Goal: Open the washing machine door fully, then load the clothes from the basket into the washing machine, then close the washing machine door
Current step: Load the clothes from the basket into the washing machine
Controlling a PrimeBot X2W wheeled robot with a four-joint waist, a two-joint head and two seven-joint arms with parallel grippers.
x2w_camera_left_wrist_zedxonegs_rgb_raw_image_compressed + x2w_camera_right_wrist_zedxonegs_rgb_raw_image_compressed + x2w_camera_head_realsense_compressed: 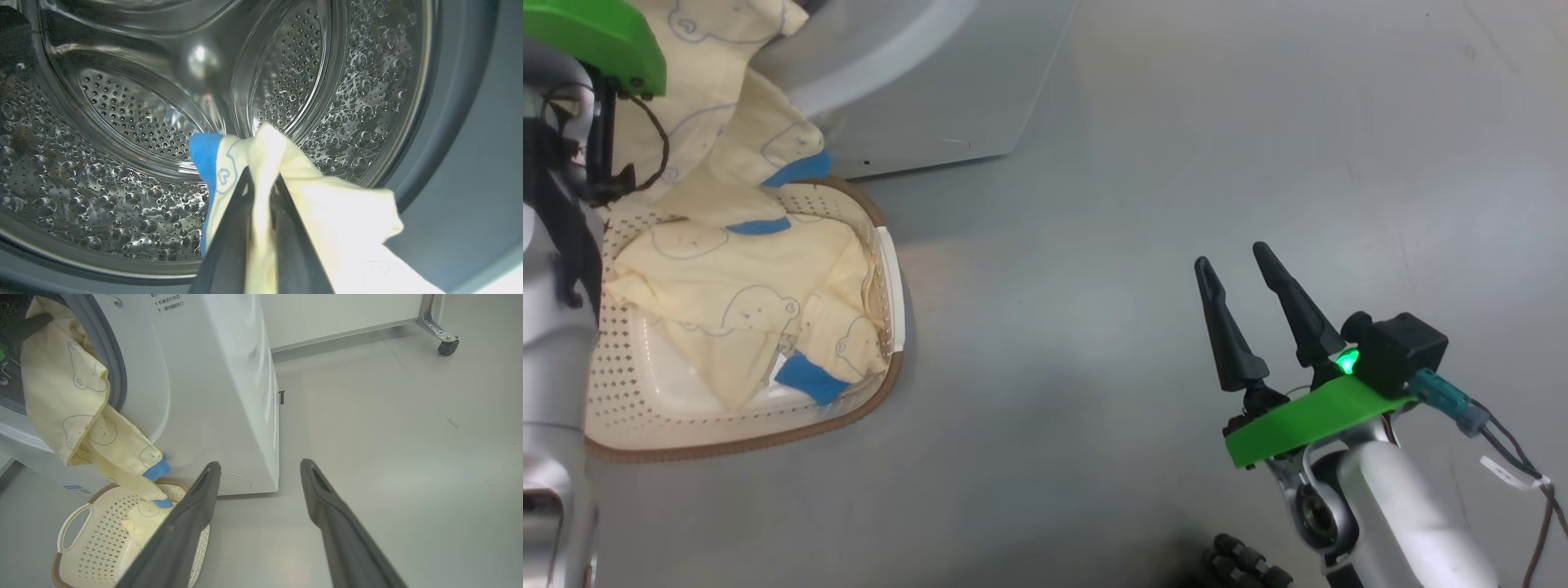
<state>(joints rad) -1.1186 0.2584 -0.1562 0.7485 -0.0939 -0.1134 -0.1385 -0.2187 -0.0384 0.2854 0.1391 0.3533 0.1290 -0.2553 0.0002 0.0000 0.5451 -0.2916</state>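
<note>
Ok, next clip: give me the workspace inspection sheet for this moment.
Surface: smooth grey floor, faint scuffs.
Job's things: basket on the floor just before the washing machine; clothes stretch from it up into the drum.
Clutter: black ridged object at the head view's bottom edge, cannot tell what.
Grippers: left gripper shut on the clothes at the drum's mouth; right gripper open, holding nothing, above the floor.
Cables: dark cable with white tag at the right wrist.
Surroundings: white panel on a caster beyond the machine.
</note>
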